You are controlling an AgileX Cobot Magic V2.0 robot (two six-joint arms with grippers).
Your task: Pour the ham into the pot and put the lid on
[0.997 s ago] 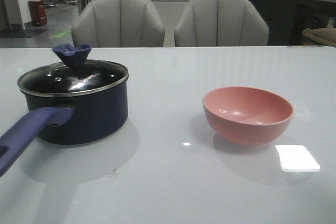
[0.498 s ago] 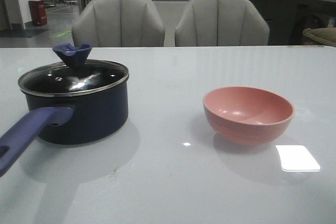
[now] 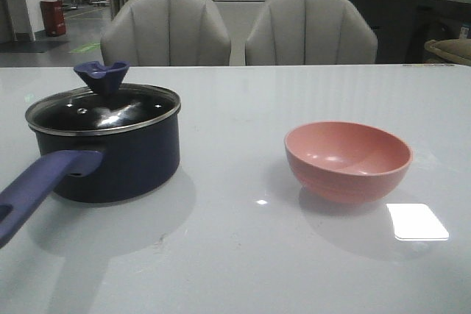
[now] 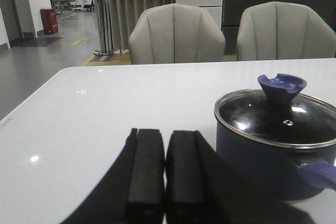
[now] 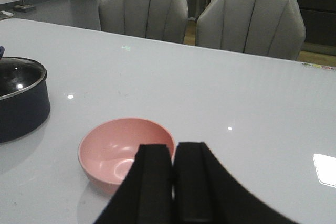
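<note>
Both pincers sit pulled back near the table's front edge, holding nothing. The left gripper [image 4: 165, 169] has its two black fingers close together, and the right gripper [image 5: 173, 182] is the same, jaws nearly closed with only a small gap between them.

Just ahead of the left one stands the pot [image 3: 110, 156], dark blue, with its long handle [image 3: 37, 185] pointing toward the robot. The lid [image 3: 103, 108] is seated on the rim. It is glass with a metal band, so I'd judge it hard, slick and breakable; the flared knob [image 4: 282, 87] on top is the sensible place to take it.

Ahead of the right pincer is the pink bowl [image 5: 126, 150], well apart from the pot. It looks light and smooth-walled, best pinched at the rim. I see no ham in it; its inside shows bare.

Nothing lies between them on the table [image 3: 243, 255]. Two grey chairs [image 3: 309, 31] stand behind it.
</note>
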